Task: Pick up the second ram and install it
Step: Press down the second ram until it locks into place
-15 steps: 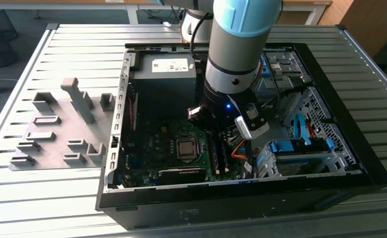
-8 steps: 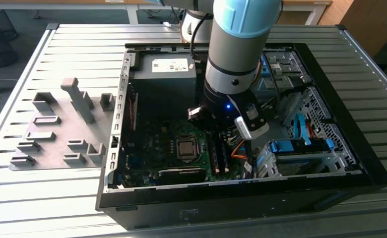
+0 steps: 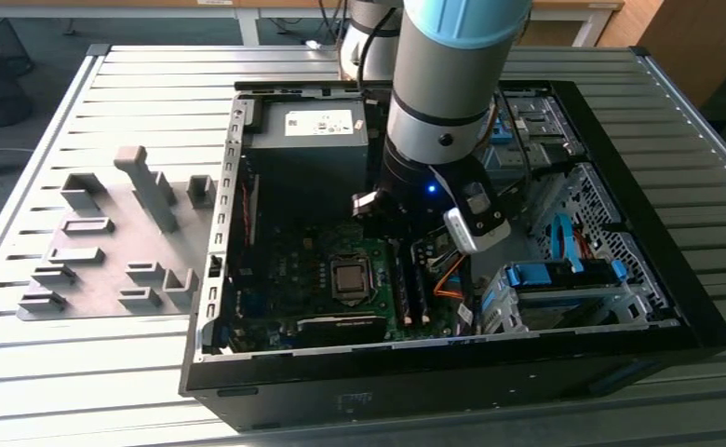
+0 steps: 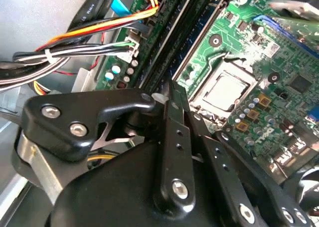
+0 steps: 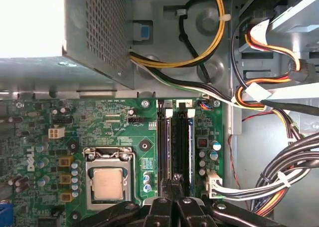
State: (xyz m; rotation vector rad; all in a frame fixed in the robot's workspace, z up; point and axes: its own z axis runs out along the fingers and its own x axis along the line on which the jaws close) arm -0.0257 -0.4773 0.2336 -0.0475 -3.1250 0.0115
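My gripper (image 5: 175, 183) hangs low inside the open computer case (image 3: 661, 279), over the far end of the two memory slots beside the processor socket (image 5: 108, 182). Its fingers are shut and I see nothing between them. Two long sticks stand side by side in the slots. The bluish one on the cable side looks like the second ram (image 5: 189, 142) (image 3: 423, 291); the other stick (image 5: 164, 142) is beside it on the socket side. Whether the fingertips (image 4: 171, 90) touch a stick is unclear. In the exterior view the wrist (image 3: 444, 200) hides the fingers.
Bundled cables (image 5: 279, 182) run close along the slots on one side. The power supply box (image 3: 319, 126) sits at the back of the case, and blue drive-bay parts (image 3: 562, 275) lie at the exterior view's right. A grey fixture block (image 3: 114, 242) lies on the slatted table.
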